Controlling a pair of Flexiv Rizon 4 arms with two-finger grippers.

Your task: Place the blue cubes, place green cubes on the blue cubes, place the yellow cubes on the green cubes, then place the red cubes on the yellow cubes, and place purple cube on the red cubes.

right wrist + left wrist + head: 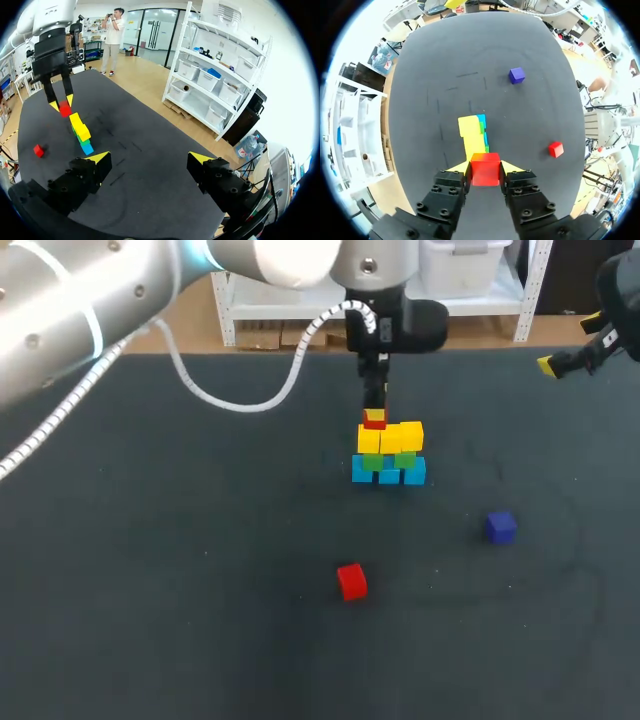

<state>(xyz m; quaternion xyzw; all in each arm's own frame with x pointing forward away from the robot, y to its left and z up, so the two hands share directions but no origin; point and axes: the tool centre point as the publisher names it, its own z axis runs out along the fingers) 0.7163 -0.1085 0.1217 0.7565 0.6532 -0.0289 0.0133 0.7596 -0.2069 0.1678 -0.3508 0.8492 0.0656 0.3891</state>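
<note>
Left gripper (pixel 485 171) is clamped on a red cube (pixel 374 421) over the yellow cubes (pixel 392 437), with green cubes (pixel 388 461) and blue cubes (pixel 389 475) beneath, mid-tabletop. Right gripper (pixel 150 157) is spread wide at the far right corner. Loose red cube (pixel 351 581) and purple cube (pixel 500 527) sit nearer the front edge.

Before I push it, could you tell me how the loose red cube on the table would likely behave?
The loose red cube looks rigid and flat-faced, so it should slide rather than roll. Resting flat on one face, it seems unlikely to tip.
</note>
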